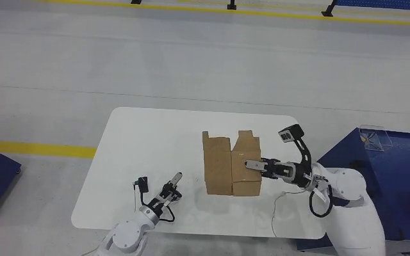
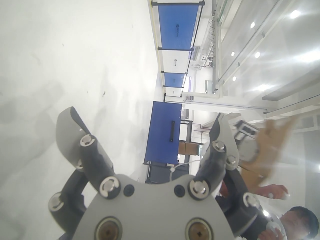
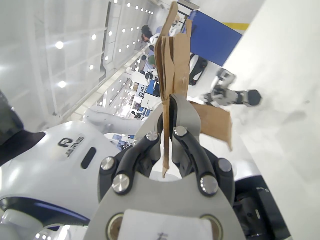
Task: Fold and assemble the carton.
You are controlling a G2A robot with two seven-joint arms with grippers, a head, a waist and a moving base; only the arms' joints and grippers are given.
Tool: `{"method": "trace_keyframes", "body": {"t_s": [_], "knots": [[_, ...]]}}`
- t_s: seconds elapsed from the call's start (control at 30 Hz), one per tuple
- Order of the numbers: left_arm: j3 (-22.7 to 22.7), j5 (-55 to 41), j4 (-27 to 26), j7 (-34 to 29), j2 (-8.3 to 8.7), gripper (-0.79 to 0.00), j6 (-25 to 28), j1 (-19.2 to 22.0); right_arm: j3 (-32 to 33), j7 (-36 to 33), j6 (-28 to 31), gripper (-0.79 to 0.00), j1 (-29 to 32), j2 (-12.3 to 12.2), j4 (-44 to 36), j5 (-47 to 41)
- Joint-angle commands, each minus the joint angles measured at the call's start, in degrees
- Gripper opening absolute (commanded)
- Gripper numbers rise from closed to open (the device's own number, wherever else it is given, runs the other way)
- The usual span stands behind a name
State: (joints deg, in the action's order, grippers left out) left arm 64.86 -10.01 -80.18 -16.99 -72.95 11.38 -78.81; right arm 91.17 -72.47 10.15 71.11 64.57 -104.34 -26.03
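A flat brown carton (image 1: pixel 230 163) is held up off the white table (image 1: pixel 141 147) near its middle, flaps spread. My right gripper (image 1: pixel 251 165) is shut on the carton's right edge. In the right wrist view the cardboard (image 3: pixel 172 61) stands edge-on, pinched between the two fingers of the right gripper (image 3: pixel 168 101). My left gripper (image 1: pixel 175 178) hovers low over the table's front left, a short way left of the carton, open and holding nothing. The left wrist view shows the left gripper (image 2: pixel 147 121) with its fingers wide apart, and the carton (image 2: pixel 270 148) beyond them.
A blue cabinet (image 1: pixel 368 160) stands right of the table, with a clear plastic piece (image 1: pixel 375 136) on it. A yellow floor line (image 1: pixel 45 150) runs left of the table. The table's left and back parts are bare.
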Motion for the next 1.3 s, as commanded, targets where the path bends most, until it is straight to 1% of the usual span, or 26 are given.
{"method": "trace_keyframes", "body": {"t_s": [0.0, 0.07, 0.2, 0.53, 0.57, 0.7, 0.8, 0.87, 0.97, 1.07, 1.1, 1.17, 1.27], "knots": [[-1.56, 0.94, 0.00, 0.16, -0.25, 0.000, -0.52, 0.25, 1.34, 2.23, -2.18, -0.785, 1.02, -0.11, -8.36, -1.19], [-1.56, 0.94, 0.00, 0.16, -0.25, 0.000, -0.52, 0.25, 1.77, 4.37, -2.99, -0.785, 1.40, -0.17, -13.48, -1.74], [-1.56, 0.94, 0.00, 0.16, -0.25, 0.000, -0.52, 0.25, 1.59, 8.81, -2.89, -0.785, 1.88, -0.18, -18.56, -0.78], [-1.56, 0.94, 0.00, 0.16, -0.25, 0.000, -0.52, 0.25, 1.59, 8.81, -2.89, -0.785, 1.88, -0.18, -18.56, -0.78], [-1.56, 0.94, 0.00, 0.16, -0.25, 0.000, -0.52, 0.25, 1.12, 9.54, -3.78, -0.785, 2.55, -0.11, -17.61, -2.30], [-1.56, 0.94, 0.00, 0.16, -0.25, 0.000, -0.52, 0.25, -1.51, 9.77, -8.29, -0.785, 4.12, 0.27, -10.95, -16.02], [-1.56, 0.94, 0.00, 0.16, -0.25, 0.000, -0.52, 0.25, -5.23, 7.57, -15.95, -0.785, 4.26, 0.79, -5.35, -31.64], [-1.56, 0.94, 0.00, 0.16, -0.25, 0.000, -0.52, 0.25, -8.20, 5.98, -22.21, -0.785, 4.06, 1.15, -2.12, -40.52], [-1.56, 0.94, 0.00, 0.16, -0.25, 0.000, -0.52, 0.25, -13.55, 5.00, -35.15, -0.785, 3.67, 1.82, 2.77, -55.12], [-1.56, 0.94, 0.00, 0.16, -0.25, 0.000, -0.52, 0.25, -18.73, 5.49, -47.26, -0.785, 2.94, 2.45, 5.99, -66.20], [-1.56, 0.94, 0.00, 0.16, -0.25, 0.000, -0.52, 0.25, -20.51, 7.40, -49.37, -0.785, 2.80, 2.67, 6.38, -70.27], [-1.56, 0.94, 0.00, 0.16, -0.25, 0.000, -0.52, 0.25, -24.96, 13.78, -55.76, -0.785, 2.99, 3.05, 6.65, -83.42], [-1.56, 0.94, 0.00, 0.16, -0.25, 0.000, -0.52, 0.25, -29.03, 23.04, -65.01, -0.785, 2.49, 3.35, 9.21, -102.36]]}}
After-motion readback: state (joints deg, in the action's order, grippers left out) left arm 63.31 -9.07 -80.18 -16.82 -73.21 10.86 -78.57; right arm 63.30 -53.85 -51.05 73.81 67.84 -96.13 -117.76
